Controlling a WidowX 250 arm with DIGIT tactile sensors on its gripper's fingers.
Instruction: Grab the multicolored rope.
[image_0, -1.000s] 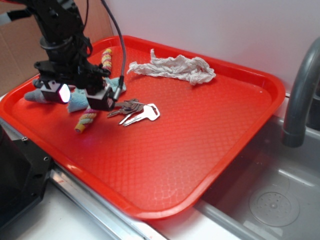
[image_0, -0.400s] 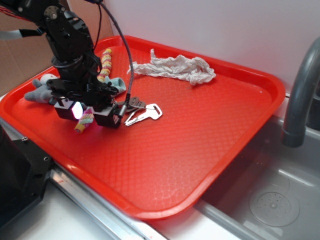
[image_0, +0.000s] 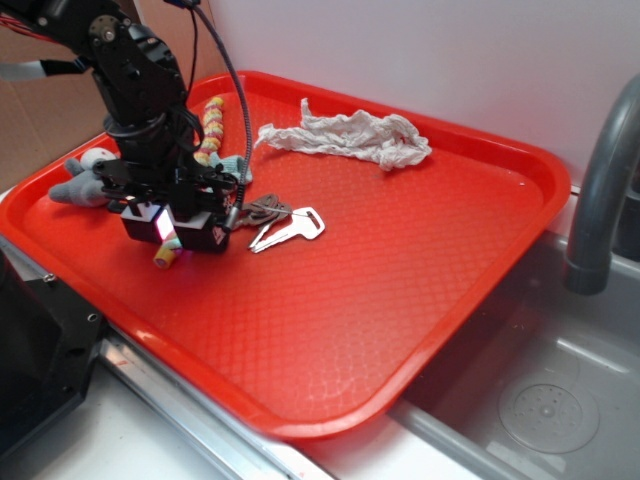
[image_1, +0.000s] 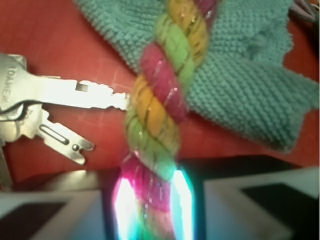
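The multicolored rope (image_0: 212, 124), twisted in pink, yellow and green, lies on the left of the red tray (image_0: 400, 300), across a small teal cloth (image_0: 236, 166). My gripper (image_0: 172, 230) is down over its near end. In the wrist view the rope (image_1: 160, 100) runs from the top down between my two lit pads (image_1: 181, 205), which press on it from both sides. My gripper (image_1: 149, 207) is shut on the rope close to the tray floor. The rope's middle is hidden behind the arm in the exterior view.
A bunch of keys (image_0: 280, 225) lies just right of the gripper, and shows in the wrist view (image_1: 50, 95). An off-white stringy rag (image_0: 350, 135) lies at the back. A grey stuffed toy (image_0: 80, 185) sits at the left. A faucet (image_0: 600, 200) and sink (image_0: 540, 400) are to the right.
My gripper has come down over the rope's near end, and its fingers have drawn together onto the rope.
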